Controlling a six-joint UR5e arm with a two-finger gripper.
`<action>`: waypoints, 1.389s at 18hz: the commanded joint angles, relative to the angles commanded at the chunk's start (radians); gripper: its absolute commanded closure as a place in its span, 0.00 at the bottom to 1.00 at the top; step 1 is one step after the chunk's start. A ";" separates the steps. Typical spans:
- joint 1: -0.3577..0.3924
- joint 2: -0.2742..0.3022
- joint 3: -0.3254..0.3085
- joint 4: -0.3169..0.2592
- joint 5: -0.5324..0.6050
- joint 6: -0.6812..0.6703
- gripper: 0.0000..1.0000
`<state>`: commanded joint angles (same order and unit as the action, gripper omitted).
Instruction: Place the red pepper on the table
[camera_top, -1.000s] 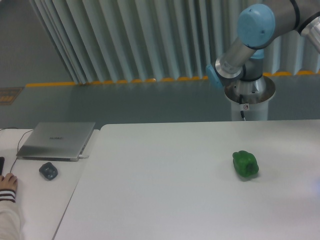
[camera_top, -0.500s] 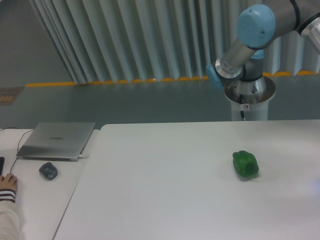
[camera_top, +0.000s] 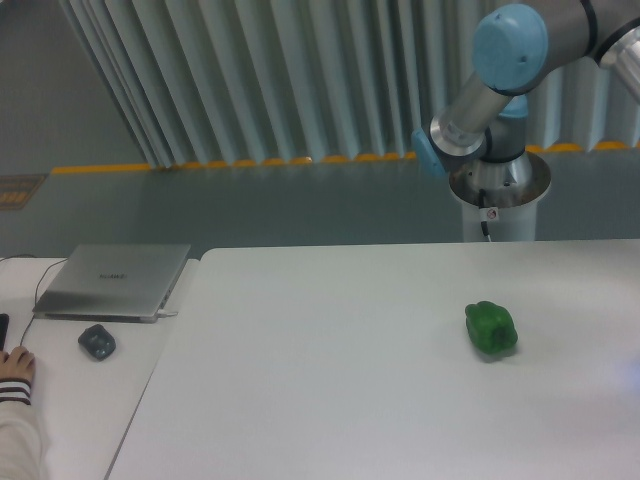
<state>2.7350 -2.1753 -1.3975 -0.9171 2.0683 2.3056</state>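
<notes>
**Green pepper alone on the white table; claw and red pepper out of view**

We see the table (camera_top: 330, 380) filling the near and right part of the scene, its white top smooth and matte. On it, toward the right, lies a green pepper (camera_top: 490, 328), well apart from every edge we can make out. We find no red pepper anywhere in the frame, so we cannot say where it is.

At the far right, behind the table, the robot arm (camera_top: 490, 110) rises from its round metal base (camera_top: 498, 185). Its grey segments and light-blue joint caps run up and out past the top right corner. The claw itself lies outside the picture, so we cannot tell whether it is open, closed or gripping anything.

To the left stands a smaller white desk (camera_top: 70, 400), just beside the table. A closed silver laptop (camera_top: 112, 280) rests on it, with a dark mouse (camera_top: 97, 342) near its front edge. At the near left corner we see what may be a person's hand (camera_top: 16, 368) with a striped cuff.
</notes>
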 joint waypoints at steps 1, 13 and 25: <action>0.003 0.015 0.002 -0.028 -0.044 -0.002 0.41; -0.003 0.124 0.000 -0.249 -0.295 -0.181 0.41; -0.001 0.183 0.018 -0.394 -0.512 -0.270 0.41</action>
<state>2.7335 -1.9927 -1.3791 -1.3114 1.5558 2.0357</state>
